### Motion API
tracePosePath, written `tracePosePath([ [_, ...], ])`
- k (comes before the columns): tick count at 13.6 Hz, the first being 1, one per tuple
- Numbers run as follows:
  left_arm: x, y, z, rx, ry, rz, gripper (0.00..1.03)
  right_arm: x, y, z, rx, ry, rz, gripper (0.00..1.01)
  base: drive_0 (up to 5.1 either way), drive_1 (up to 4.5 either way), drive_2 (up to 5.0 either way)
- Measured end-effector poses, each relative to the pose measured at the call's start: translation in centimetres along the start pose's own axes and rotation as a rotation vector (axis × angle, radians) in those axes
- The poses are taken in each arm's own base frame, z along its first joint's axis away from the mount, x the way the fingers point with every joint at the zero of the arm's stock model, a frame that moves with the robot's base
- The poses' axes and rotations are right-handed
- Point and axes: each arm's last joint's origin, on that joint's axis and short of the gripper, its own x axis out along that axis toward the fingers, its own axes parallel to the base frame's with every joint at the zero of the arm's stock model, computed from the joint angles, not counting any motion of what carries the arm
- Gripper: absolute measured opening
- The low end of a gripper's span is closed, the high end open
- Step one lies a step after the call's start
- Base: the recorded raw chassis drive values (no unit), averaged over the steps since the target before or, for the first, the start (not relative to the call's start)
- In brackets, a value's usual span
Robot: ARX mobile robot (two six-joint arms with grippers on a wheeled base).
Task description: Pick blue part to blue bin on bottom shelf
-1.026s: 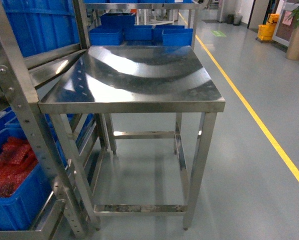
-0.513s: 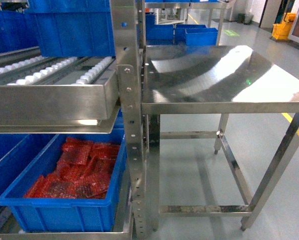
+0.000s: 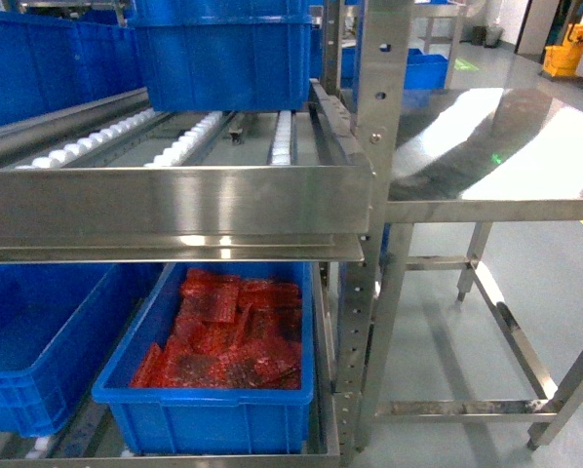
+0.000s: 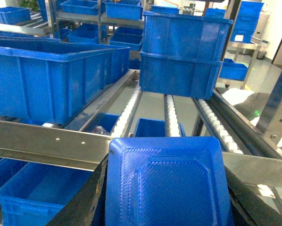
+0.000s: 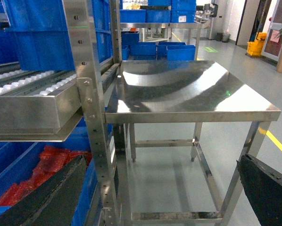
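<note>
Our head view has swung left since a second ago: the steel table now sits at the right edge, and the rack fills the frame. On the bottom shelf we see a blue bin beside a bin of red parts. The blue part sits clamped between our left gripper fingers, above the rail. Our right gripper stands open, holding nothing.
</note>
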Motion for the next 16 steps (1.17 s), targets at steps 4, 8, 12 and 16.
tracePosePath([
  [4,-0.01,0.01,-0.01,0.001,0.001,0.000,0.43,0.00,0.00,-0.01,0.000,0.002,0.000,0.98,-5.0,2.43,2.4],
  [8,-0.02,0.00,0.01,0.000,-0.001,-0.001,0.43,0.00,0.00,-0.03,0.000,0.003,0.000,0.98,-5.0,2.47,2.5],
  [12,-0.01,0.00,0.00,0.000,0.000,-0.001,0.43,0.00,0.00,-0.01,0.000,0.001,0.000,0.98,-5.0,2.47,2.5],
  [16,-0.03,0.03,-0.01,0.000,0.000,0.004,0.43,0.00,0.01,-0.01,0.000,0.002,0.004,0.98,-5.0,2.47,2.5],
])
